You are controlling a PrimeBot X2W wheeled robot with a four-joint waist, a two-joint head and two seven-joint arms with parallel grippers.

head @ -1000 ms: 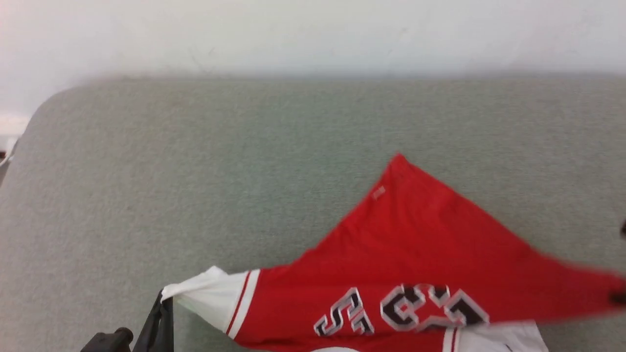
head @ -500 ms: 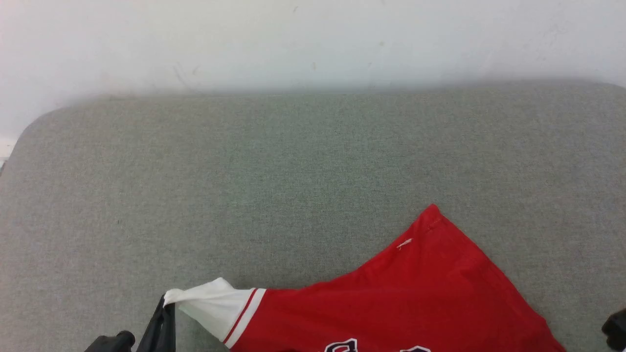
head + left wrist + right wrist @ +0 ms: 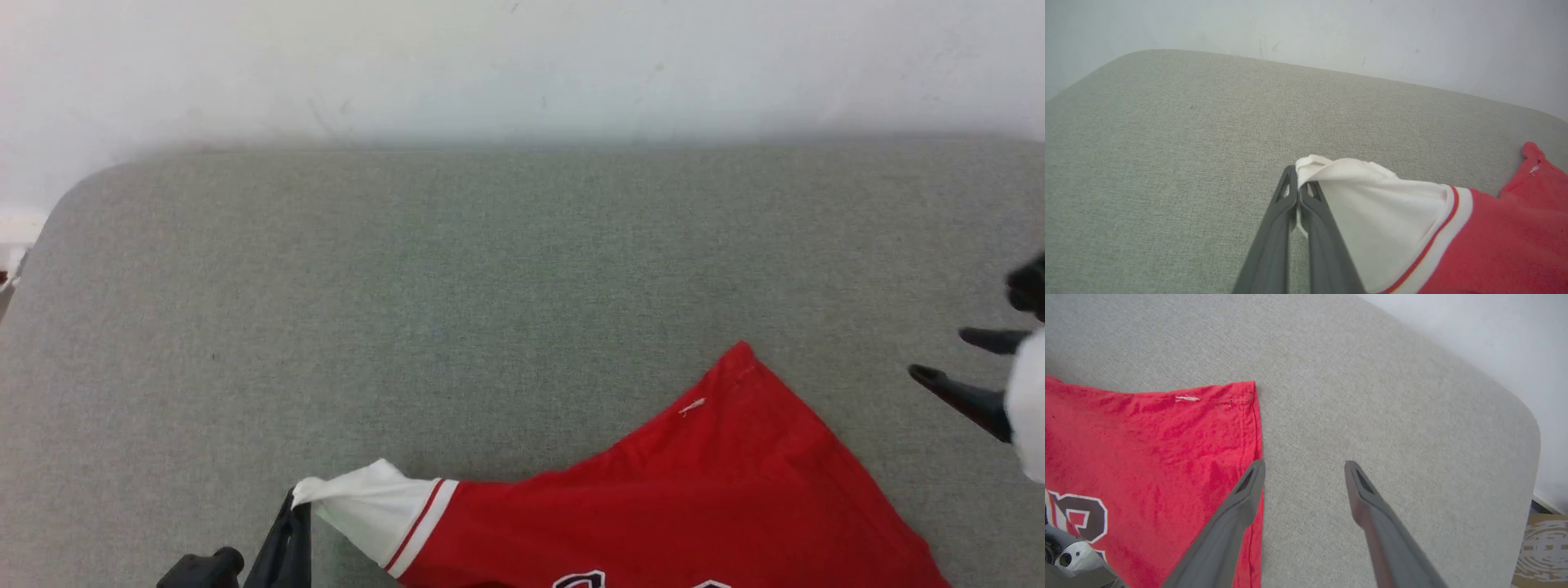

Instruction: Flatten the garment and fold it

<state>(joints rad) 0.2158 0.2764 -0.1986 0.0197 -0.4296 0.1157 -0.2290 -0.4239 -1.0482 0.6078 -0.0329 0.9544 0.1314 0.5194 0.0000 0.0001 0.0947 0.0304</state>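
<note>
Jersey T-shirt, red with white sleeves, lies on the gray fabric surface between your two claws. Your left claw is clamped on the tip of the white sleeve, probably to anchor that side while the cloth is pulled flat; your right claw hangs spread and empty, one finger over the red side edge. Just beyond its tips sits the hem corner, slack and skewed, likely your next hold for straightening.
</note>
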